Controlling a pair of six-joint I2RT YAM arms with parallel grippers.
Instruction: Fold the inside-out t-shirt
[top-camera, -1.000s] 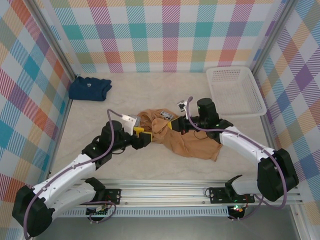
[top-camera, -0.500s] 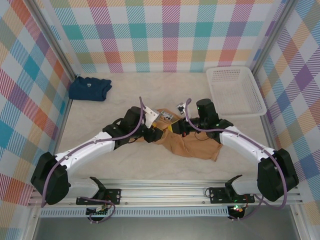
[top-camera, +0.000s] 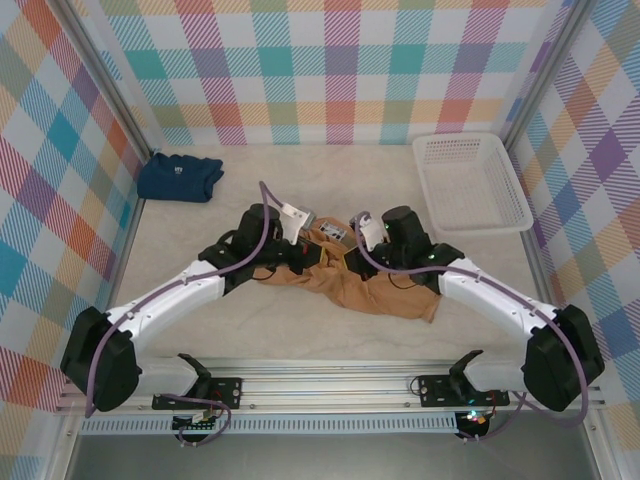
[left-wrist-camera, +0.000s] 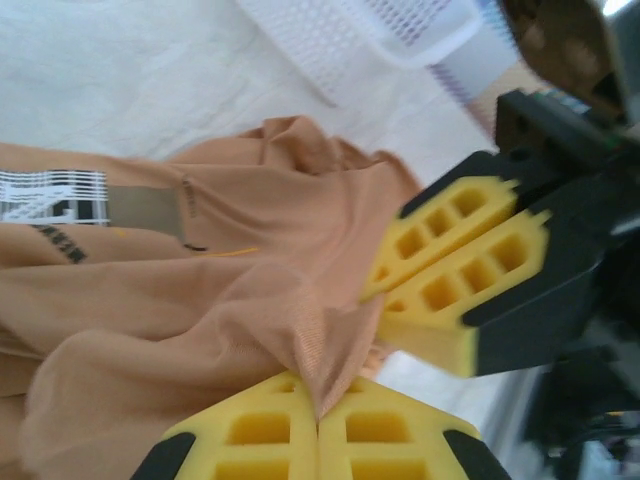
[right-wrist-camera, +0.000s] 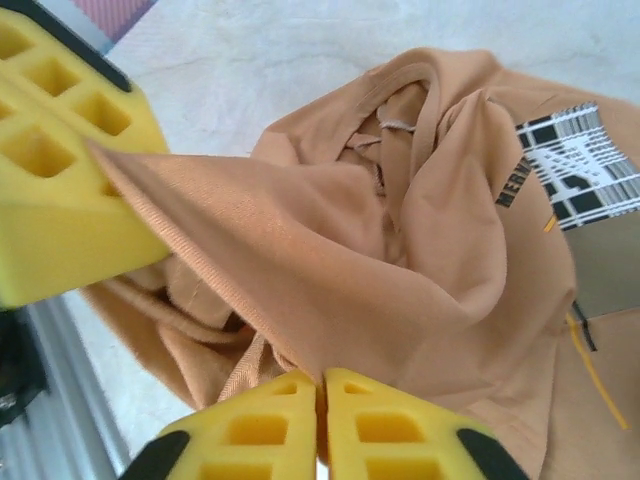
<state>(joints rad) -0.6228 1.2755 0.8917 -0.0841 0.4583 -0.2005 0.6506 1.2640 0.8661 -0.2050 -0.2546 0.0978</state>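
T-shirt (top-camera: 372, 292): bunched between your jaws.
Left gripper (left-wrist-camera: 318, 412): clamped on a fold.
Right gripper (right-wrist-camera: 321, 385): pinching cloth just opposite.
Tip: draw apart evenly, low, without jerking.

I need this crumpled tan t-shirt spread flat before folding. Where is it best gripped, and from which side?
Grip the tan soft-fabric t-shirt by its stitched edge, which rises as a thin fold from the bunched heap. Come in low, one from each side, pads across the fold, as the left hand and right hand pinch it.
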